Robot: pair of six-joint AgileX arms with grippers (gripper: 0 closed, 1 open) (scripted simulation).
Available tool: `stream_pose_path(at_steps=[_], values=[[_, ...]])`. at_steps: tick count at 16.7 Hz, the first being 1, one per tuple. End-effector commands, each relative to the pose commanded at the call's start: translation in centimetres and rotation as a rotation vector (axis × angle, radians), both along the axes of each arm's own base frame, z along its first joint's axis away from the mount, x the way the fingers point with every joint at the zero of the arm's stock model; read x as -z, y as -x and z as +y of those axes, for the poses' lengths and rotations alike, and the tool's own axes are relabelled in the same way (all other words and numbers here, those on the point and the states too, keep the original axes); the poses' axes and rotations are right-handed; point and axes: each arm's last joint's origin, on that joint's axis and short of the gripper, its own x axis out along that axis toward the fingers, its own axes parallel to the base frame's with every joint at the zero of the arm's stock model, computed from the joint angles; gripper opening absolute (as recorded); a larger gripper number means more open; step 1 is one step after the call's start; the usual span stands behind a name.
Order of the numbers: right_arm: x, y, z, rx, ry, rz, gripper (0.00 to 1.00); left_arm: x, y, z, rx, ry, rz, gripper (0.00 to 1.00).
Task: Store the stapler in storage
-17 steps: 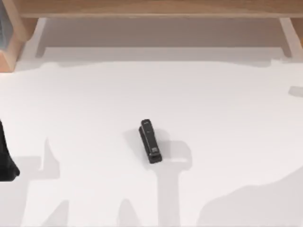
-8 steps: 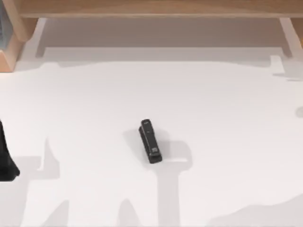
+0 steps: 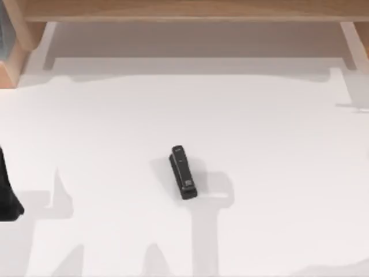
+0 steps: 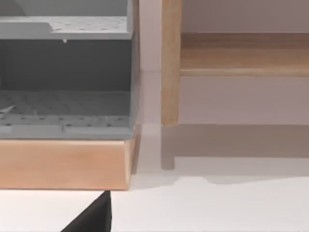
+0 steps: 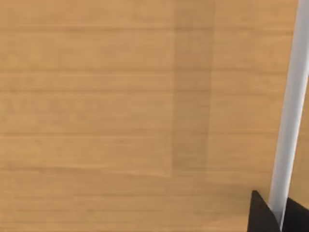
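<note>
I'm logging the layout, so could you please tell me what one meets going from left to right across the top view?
Left arm at the table's left edge → stapler lying near the middle of the white table.

A plain white table top runs back to a light wooden shelf frame along its far edge, where a grey perforated tray unit sits on a wooden base at the far left corner.
</note>
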Motion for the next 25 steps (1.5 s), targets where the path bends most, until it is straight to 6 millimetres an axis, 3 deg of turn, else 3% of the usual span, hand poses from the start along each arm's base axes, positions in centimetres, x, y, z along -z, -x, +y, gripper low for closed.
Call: stream_pose_path(at_steps=[4,10,17,21,25], values=[[-0.1,2.7,0.2,-0.001,0.001,-0.003,0.0,0.0,0.0,0.0,0.0,0.0,0.0,1.0],[-0.2,3.3,0.0,0.0,0.007,-0.01,0.0,0.0,0.0,0.0,0.0,0.0,0.0,1.0],[0.0,8.8,0.3,-0.001,-0.001,0.0,0.0,0.0,0.0,0.0,0.0,0.0,0.0,1.0],[-0.1,9.0,0.2,-0.001,0.002,-0.004,0.0,0.0,0.0,0.0,0.0,0.0,0.0,1.0],[-0.1,9.0,0.2,-0.001,0.002,-0.004,0.3,0.0,0.0,0.0,0.0,0.0,0.0,1.0]])
